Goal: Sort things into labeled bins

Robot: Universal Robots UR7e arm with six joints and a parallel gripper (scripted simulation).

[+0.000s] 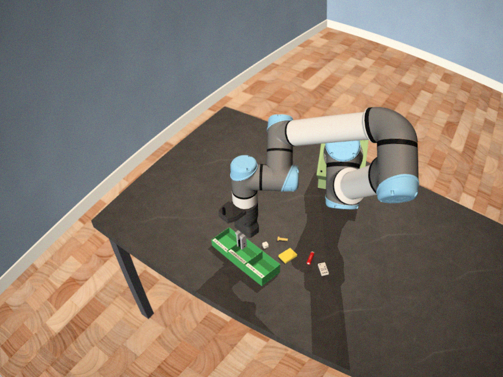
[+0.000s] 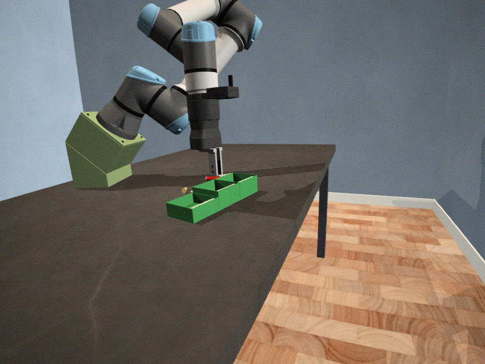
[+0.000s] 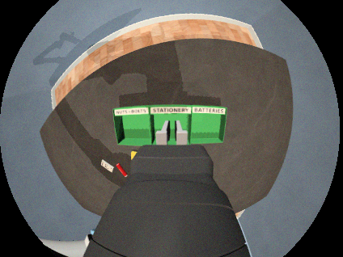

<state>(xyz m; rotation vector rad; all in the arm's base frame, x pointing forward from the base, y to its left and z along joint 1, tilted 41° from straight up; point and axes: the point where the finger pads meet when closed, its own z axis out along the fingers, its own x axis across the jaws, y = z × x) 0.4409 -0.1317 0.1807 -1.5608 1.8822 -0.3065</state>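
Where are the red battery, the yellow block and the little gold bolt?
red battery (image 1: 310, 257), top view, middle of its body
yellow block (image 1: 287, 255), top view, its flat top face
gold bolt (image 1: 282, 239), top view, its shaft

We see a dark table (image 1: 406, 259) on black legs (image 1: 131, 275), standing on a wood-block parquet floor (image 1: 365, 73). Blue-grey walls (image 1: 121, 60) meet the floor at a pale baseboard (image 1: 170, 130). Shadows fall across the table top.

Bin labels (image 1: 239, 256) too small, illegible.
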